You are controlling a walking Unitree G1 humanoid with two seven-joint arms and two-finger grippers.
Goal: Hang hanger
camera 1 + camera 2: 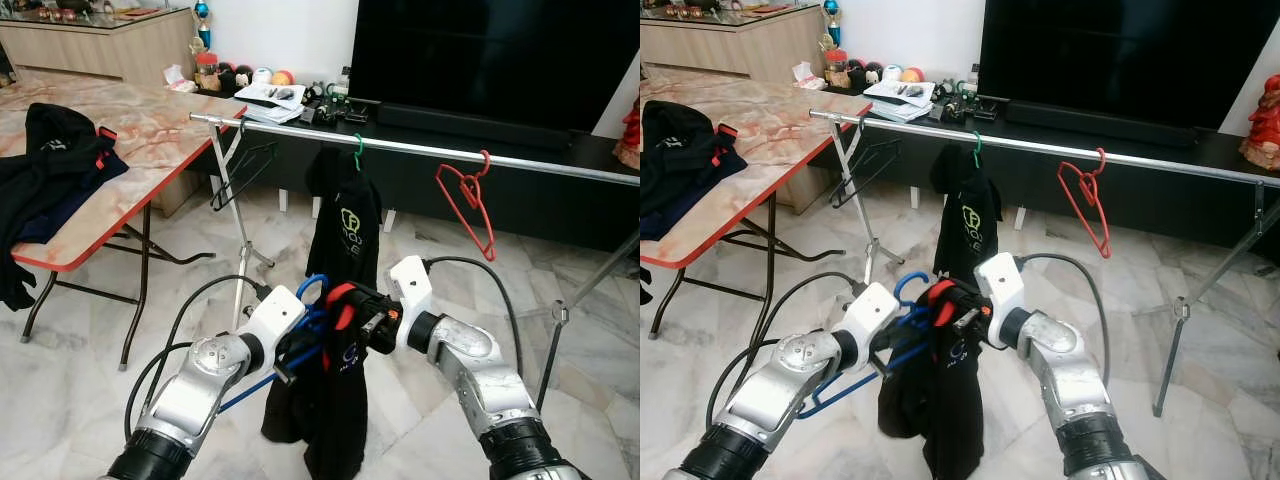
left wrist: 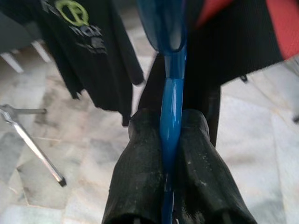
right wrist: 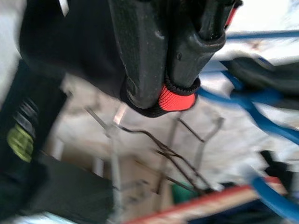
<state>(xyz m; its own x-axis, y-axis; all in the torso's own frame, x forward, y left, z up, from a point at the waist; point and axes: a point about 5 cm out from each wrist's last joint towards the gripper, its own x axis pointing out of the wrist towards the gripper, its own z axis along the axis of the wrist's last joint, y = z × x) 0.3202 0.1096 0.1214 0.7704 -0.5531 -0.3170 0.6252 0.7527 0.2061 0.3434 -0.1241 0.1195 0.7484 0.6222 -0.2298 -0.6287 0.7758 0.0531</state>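
Note:
A blue hanger (image 1: 312,300) is only partly inside a black garment with a red collar (image 1: 335,400), held low in front of me. My left gripper (image 2: 171,135) is shut on the hanger's blue neck, just below its hook. My right gripper (image 3: 166,91) is shut on the garment's red collar (image 3: 175,99), right beside the left one. Beyond them runs a silver rail (image 1: 420,148). On it hang a black wire hanger (image 1: 240,172), a black shirt on a green hanger (image 1: 346,225) and a bare red hanger (image 1: 468,200).
A marble-patterned folding table (image 1: 150,135) with dark clothes (image 1: 50,165) stands at the left. A black TV cabinet (image 1: 520,180) with a large screen runs behind the rail. The rail's stand legs (image 1: 555,330) reach onto the tiled floor at right and left.

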